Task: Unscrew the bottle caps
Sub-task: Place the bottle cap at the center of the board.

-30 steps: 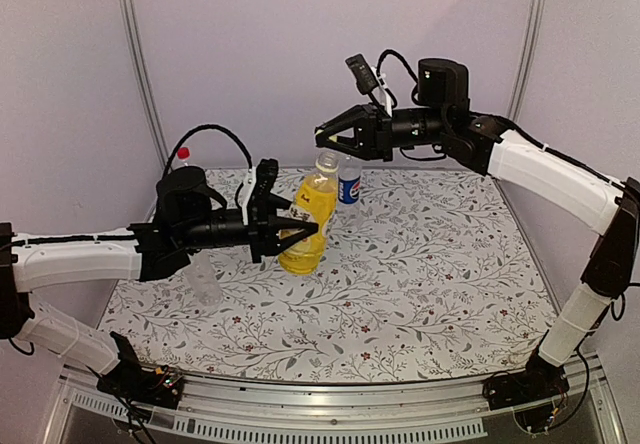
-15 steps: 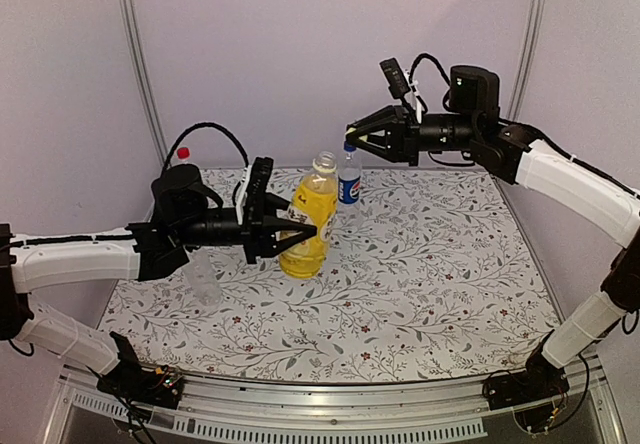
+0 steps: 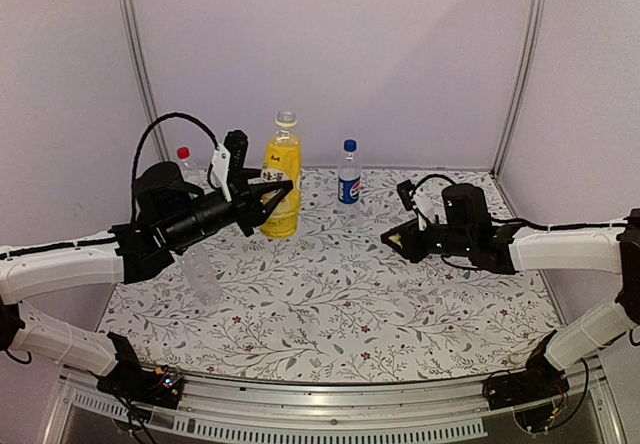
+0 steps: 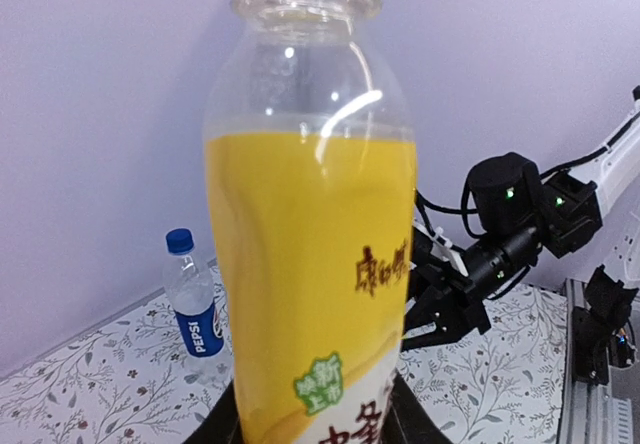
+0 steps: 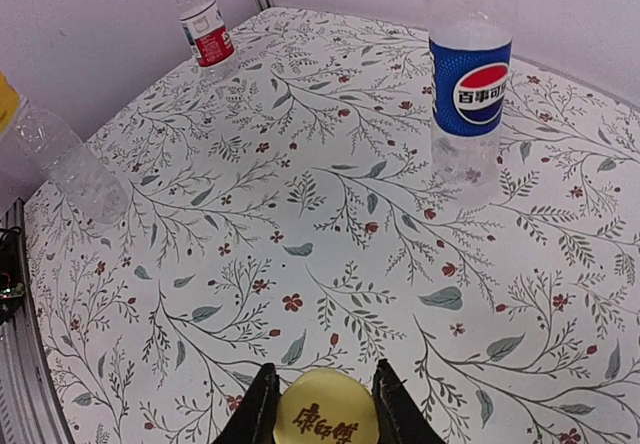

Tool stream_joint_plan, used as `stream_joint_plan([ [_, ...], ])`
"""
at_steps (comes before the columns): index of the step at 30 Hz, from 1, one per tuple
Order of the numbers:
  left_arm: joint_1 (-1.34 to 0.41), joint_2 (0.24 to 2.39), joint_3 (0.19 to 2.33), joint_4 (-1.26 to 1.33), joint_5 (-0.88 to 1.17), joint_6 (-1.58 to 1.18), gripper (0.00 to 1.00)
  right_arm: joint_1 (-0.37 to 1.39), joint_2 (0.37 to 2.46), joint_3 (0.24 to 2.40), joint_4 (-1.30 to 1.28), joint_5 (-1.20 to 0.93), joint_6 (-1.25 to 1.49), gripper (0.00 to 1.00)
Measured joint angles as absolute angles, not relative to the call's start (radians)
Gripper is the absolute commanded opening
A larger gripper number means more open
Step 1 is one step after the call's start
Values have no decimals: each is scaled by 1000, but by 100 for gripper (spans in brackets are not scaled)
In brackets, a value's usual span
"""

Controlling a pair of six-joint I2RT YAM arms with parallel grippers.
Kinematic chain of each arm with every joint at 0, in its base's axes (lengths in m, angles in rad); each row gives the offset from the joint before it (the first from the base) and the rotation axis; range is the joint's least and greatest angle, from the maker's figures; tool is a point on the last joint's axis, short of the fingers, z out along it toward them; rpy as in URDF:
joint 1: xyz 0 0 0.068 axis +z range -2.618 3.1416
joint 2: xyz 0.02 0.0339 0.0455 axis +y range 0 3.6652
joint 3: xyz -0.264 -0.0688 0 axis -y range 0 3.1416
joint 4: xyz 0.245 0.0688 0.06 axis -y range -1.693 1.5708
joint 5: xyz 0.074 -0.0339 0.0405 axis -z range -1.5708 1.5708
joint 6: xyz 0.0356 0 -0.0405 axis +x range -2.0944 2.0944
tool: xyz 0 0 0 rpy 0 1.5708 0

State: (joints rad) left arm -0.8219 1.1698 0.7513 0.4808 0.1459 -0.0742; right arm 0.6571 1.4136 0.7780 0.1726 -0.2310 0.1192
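From above, the left gripper (image 3: 272,196) is clamped around the lower body of the yellow bottle (image 3: 282,159), holding it upright and lifted off the floral worktop (image 3: 400,304). The bottle's neck looks bare. The right gripper (image 3: 397,240) sits low over the worktop, well apart from it. The blue-label bottle (image 3: 349,176) stands at the back with its blue cap on, and the red-capped bottle (image 3: 183,155) is half hidden behind the left arm. The plain clear bottle (image 3: 203,280) stands under that arm with its top out of sight. In the left wrist view, the yellow bottle fills the frame: smooth, glossy plastic, slightly dented on one side, with a printed label and a pale ring at the mouth. The slim blue-label bottle stands beyond it. In the right wrist view, the fingers pinch a round yellow cap (image 5: 322,419) with printed characters. The ribbed clear bottle and the red-white one are on the worktop. So one cap looks done. At least two remain, and I cannot tell about the plain bottle's cap.
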Motion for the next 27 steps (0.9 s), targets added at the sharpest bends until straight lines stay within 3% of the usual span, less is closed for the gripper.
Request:
stream_joint_plan([
  [6,-822,1170,751,476,89,-60,32,740,1510,652,337,-139,170,26],
  [14,-822,1170,751,472,72,-52,32,813,1727,647,450,-94,178,29],
  [27,-822,1199,751,449,69,-44,33,852,1797,648,474,-23,172,42],
])
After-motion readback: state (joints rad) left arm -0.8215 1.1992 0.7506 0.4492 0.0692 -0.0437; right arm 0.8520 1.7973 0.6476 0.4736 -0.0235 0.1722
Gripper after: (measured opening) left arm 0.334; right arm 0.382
